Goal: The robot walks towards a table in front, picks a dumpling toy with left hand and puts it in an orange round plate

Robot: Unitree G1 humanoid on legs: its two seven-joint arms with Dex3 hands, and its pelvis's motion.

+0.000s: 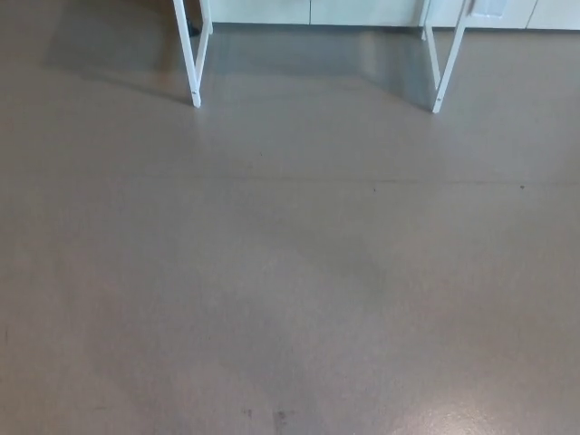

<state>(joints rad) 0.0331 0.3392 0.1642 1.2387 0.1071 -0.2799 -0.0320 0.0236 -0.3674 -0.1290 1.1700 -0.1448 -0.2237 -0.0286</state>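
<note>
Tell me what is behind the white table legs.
Behind the table legs stands a pale wall or cabinet front with vertical seams, above grey floor. The tabletop is out of frame, so nothing on it can be seen.

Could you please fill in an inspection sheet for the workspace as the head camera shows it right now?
Surface: grey floor, a few small dark marks; the tabletop is out of frame.
Job's things: nothing seen; neither dumpling toy nor orange plate shows.
Clutter: nothing seen.
Hands: neither in view.
Cables: nothing seen.
Surroundings: white table legs at the top, left and right of centre, with pale cabinet fronts behind them.
</note>
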